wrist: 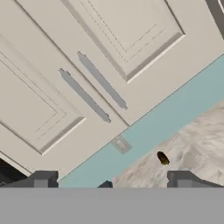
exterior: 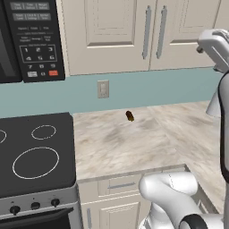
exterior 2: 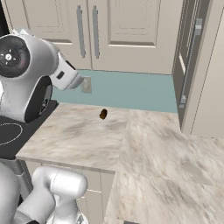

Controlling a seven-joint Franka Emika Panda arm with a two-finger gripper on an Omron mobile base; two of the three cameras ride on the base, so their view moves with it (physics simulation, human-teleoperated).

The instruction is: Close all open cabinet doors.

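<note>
Showing two cabinet doors (exterior: 107, 31) side by side on the back wall, both shut flush, with two vertical bar handles (exterior: 146, 32) close together at the meeting edges. Seen also in the hand view (wrist: 131, 26), tilted across the upper part, handles (wrist: 85, 96) running parallel.

Counting further: one claw (wrist: 113, 181), one small brown object (exterior: 129, 116), one wall outlet (exterior: 103, 88), one microwave (exterior: 27, 40), one black cooktop (exterior: 36, 152) with ringed burners and three knobs along the front.

Placing the claw at about handle height and back from the doors, well apart from both handles, aimed forward and slightly down. Fingertips (wrist: 43, 179) spread wide, nothing held between them.

Resting on a marbled beige worktop (exterior: 134, 147), the brown object (exterior 2: 103, 114) near the back edge, just below and to the right of the outlet (exterior 2: 86, 84). Wrapping round a corner to the right, the worktop (exterior 2: 166, 166) meeting a tall beige panel (exterior 2: 210, 87) with a dark strip and a silver handle beside it; impossible to tell whether an open door or a fixed side.

Backing the worktop, a teal wall band (exterior: 156, 89) under the cabinets. Below the worktop edge, a beige drawer front (exterior: 120, 184) with a horizontal handle.
</note>
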